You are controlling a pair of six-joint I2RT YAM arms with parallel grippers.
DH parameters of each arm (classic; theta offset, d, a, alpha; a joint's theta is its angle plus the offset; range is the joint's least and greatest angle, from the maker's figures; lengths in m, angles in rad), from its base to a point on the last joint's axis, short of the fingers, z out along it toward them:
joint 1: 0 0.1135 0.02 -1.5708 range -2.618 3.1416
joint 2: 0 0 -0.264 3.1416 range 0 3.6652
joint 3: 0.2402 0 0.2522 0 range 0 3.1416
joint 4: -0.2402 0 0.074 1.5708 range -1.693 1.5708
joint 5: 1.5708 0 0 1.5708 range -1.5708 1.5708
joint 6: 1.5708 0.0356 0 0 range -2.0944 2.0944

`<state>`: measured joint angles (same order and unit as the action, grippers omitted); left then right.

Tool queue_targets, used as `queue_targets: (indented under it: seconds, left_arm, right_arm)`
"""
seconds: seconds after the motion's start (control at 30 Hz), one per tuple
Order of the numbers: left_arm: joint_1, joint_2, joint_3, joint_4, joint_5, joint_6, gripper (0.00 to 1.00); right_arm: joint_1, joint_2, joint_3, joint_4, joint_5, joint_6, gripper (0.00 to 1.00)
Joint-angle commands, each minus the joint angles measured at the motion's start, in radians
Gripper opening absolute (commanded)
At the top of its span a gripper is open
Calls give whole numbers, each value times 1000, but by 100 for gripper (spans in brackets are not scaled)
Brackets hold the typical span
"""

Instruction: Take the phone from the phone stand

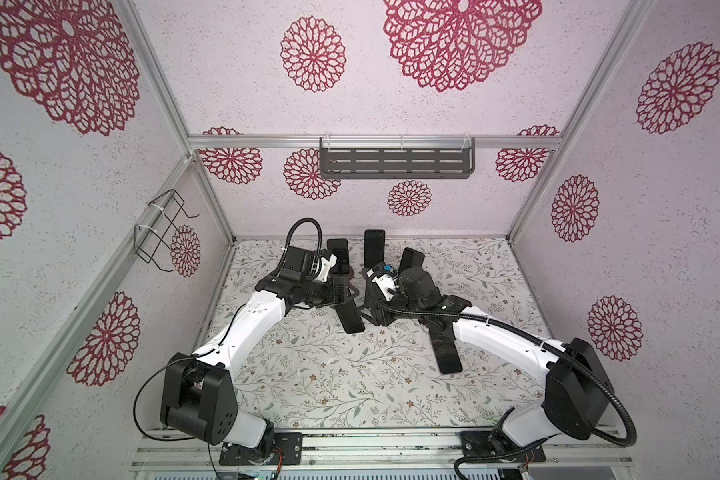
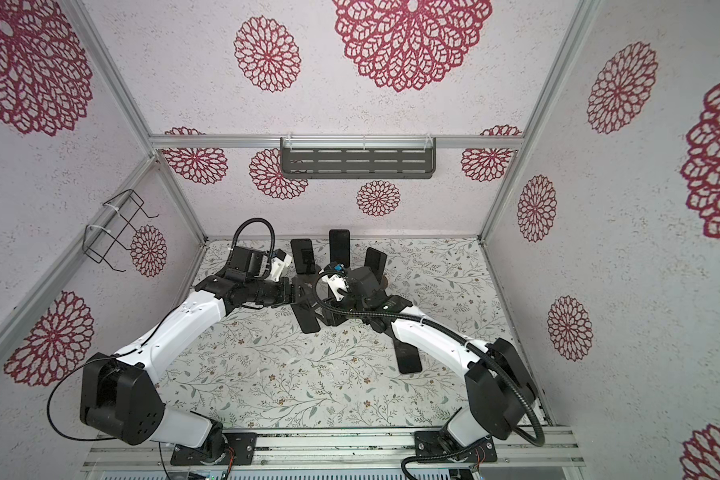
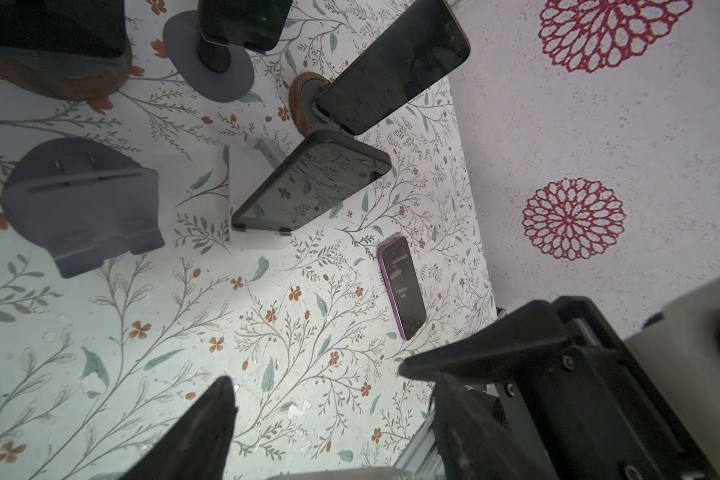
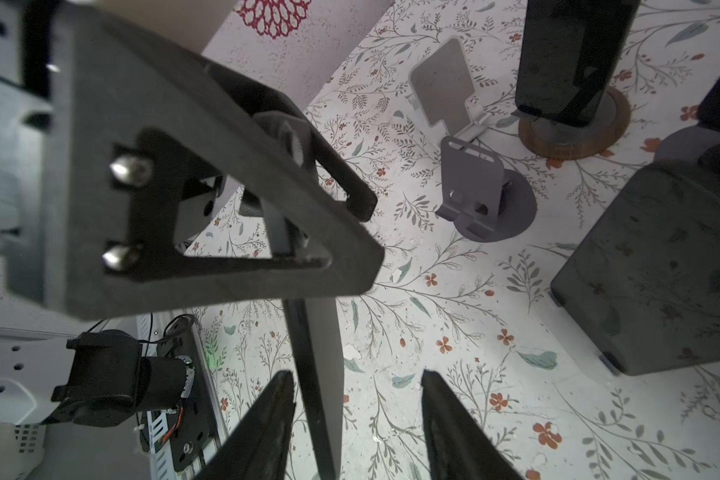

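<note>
Closing on a phone [image 4: 319, 374] edge, right end effector [image 4: 356, 424] half-spread; left end effector [image 3: 321, 399] spread, holding the phone; next, lift clear.

The floral-patterned table [image 1: 308, 386] carries phone stands [image 3: 80, 203] along its far middle and a purple-edged phone [image 3: 402, 291] lying flat.

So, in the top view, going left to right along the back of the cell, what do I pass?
Black wire rack on the side wall → dark upright phone → dark centre phone, farthest back → dark phone leaning right.
</note>
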<state>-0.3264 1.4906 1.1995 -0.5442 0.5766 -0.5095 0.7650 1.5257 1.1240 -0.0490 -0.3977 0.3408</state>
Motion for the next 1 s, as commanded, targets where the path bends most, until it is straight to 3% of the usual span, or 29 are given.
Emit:
queue_targets:
  seconds: [0.0, 0.6, 0.67, 0.77, 0.87, 0.9, 0.97]
  left_arm:
    - [0, 16, 12, 70, 50, -20, 37]
    - [2, 27, -10, 164, 104, -47, 39]
    - [3, 23, -20, 182, 113, -53, 47]
    - [8, 11, -51, 241, 132, -83, 74]
    - [25, -6, -95, 317, 155, -127, 94]
    - [34, -16, -114, 352, 165, -141, 99]
    - [50, -44, -158, 435, 183, -176, 98]
  right_arm:
    - [7, 11, 38, 73, -21, 38, 50]
    - [7, 66, 104, 35, 10, 19, 12]
    - [5, 65, 106, 32, 14, 18, 6]
    - [2, 58, 106, 39, 1, 24, 4]
    - [-7, 42, 96, 59, -41, 42, 0]
    - [-12, 31, 87, 67, -53, 50, 0]
    - [-31, 5, 70, 72, -63, 72, 0]
